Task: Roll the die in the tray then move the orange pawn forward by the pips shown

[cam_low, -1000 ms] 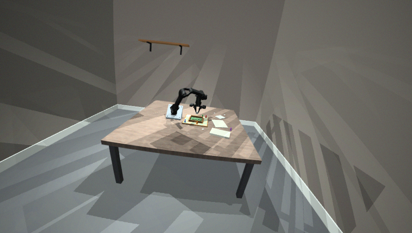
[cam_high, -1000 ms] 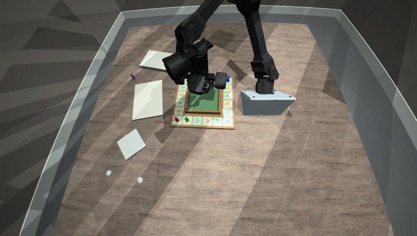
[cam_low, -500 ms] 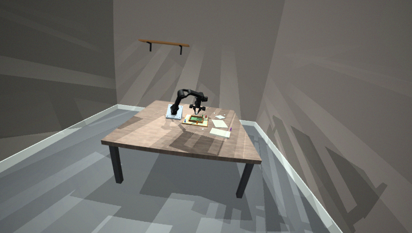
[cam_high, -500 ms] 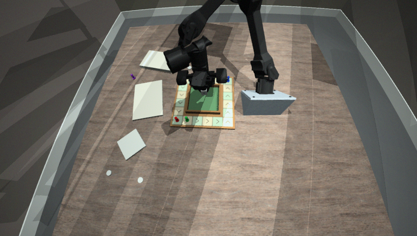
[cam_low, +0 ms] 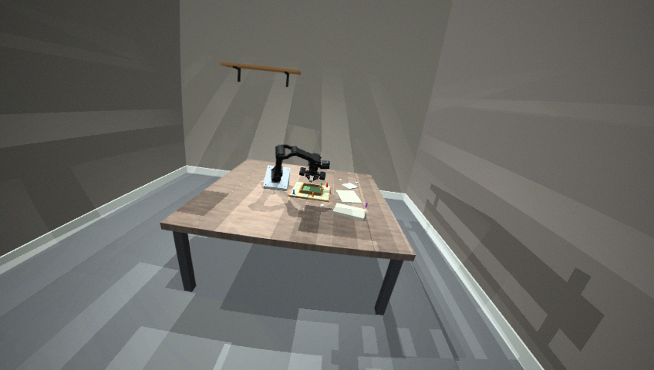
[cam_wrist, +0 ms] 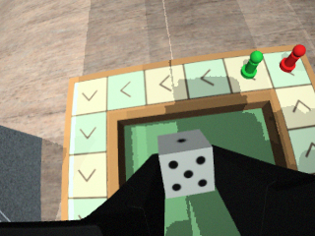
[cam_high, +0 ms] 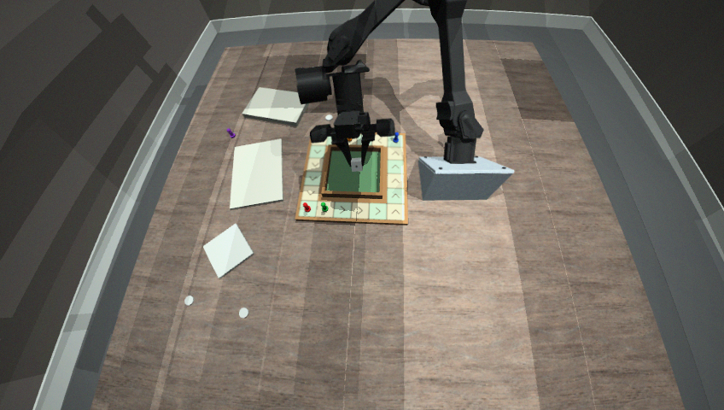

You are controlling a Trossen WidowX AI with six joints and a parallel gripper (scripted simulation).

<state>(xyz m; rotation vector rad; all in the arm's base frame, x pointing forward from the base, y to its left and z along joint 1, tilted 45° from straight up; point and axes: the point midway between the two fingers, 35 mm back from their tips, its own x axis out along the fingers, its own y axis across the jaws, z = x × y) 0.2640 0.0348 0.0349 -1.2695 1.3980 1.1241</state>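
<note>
My gripper [cam_high: 356, 162] [cam_low: 311, 178] [cam_wrist: 183, 156] is shut on the grey-white die [cam_high: 356, 165] [cam_wrist: 188, 172], held above the tray [cam_high: 352, 195] [cam_wrist: 112, 147]. In the wrist view, one side of the die shows five pips and another shows one. The orange pawn [cam_high: 349, 138] [cam_low: 312, 194] stands on the board's back row, partly hidden by my gripper in the top view and out of the wrist view. The board [cam_high: 351, 221] has arrowed squares around the tray.
A blue pawn [cam_high: 396, 137] stands at the back right corner. A red pawn [cam_high: 306, 207] [cam_wrist: 292, 58] and a green pawn [cam_high: 324, 207] [cam_wrist: 252, 65] stand at the front left. Pale slabs [cam_high: 257, 173] [cam_high: 228, 250] [cam_high: 274, 106], white discs [cam_high: 189, 301] [cam_high: 243, 313] and a purple pawn [cam_high: 230, 132] lie left.
</note>
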